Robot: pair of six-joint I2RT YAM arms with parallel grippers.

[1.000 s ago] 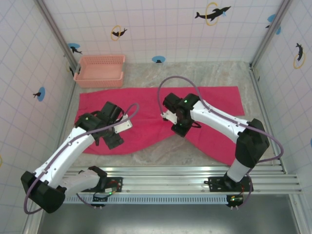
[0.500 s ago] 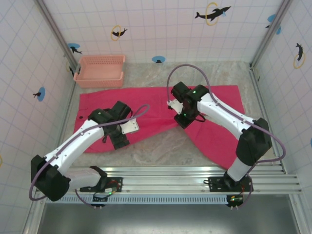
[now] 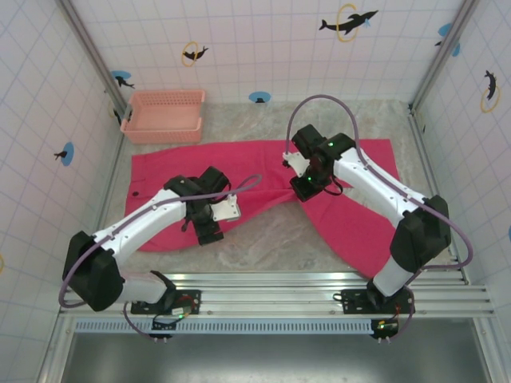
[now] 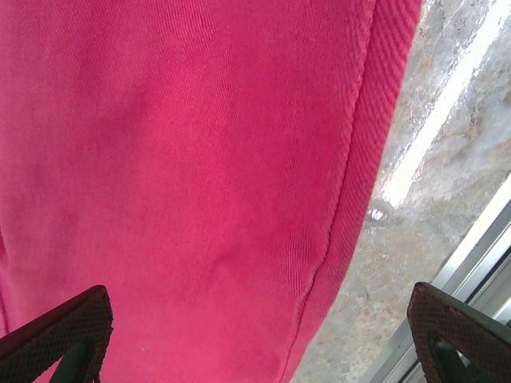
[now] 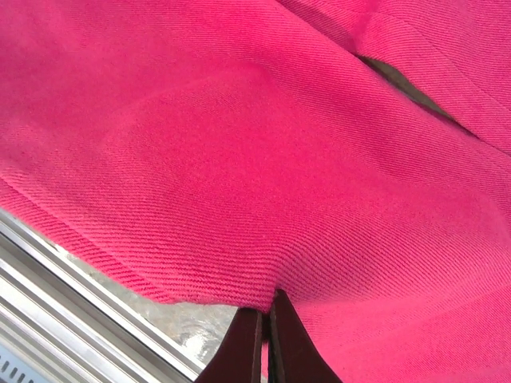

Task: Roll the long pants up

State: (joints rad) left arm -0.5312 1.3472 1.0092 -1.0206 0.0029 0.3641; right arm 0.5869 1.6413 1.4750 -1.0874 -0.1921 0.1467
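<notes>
Right gripper [image 3: 306, 187] first: I see its two fingers [image 5: 246, 351] clenched together with a fold of the long pants [image 3: 263, 163] nipped between them. On my wrist feed the cloth's stitched edge runs from about 9 o'clock into the pinch at 6 o'clock. On the overhead feed this gripper sits just toward 3 o'clock of the table's middle, over the spot where the two legs meet.

Left gripper [image 3: 209, 233] is released. Its fingers [image 4: 64, 331] stand wide apart at the 7 and 5 o'clock corners of my left wrist feed, with nothing between them. It hangs over the pink cloth close to a hemmed edge, and bare table [image 4: 447, 183] shows toward 3 o'clock of that edge. From above, this gripper is toward 8 o'clock of the table's middle, at the near edge of the pants' waist part.

I see the pants spread across the marbled table, their middle lifted by the right gripper. The waist end reaches out to 9 o'clock and one leg slants down toward 4 o'clock, with a bare wedge of table between them at 6 o'clock. No part of the cloth is rolled that I can see.

A pale pink basket [image 3: 166, 128] stands at 11 o'clock, just beyond the pants' far edge; I cannot tell whether they touch.
</notes>
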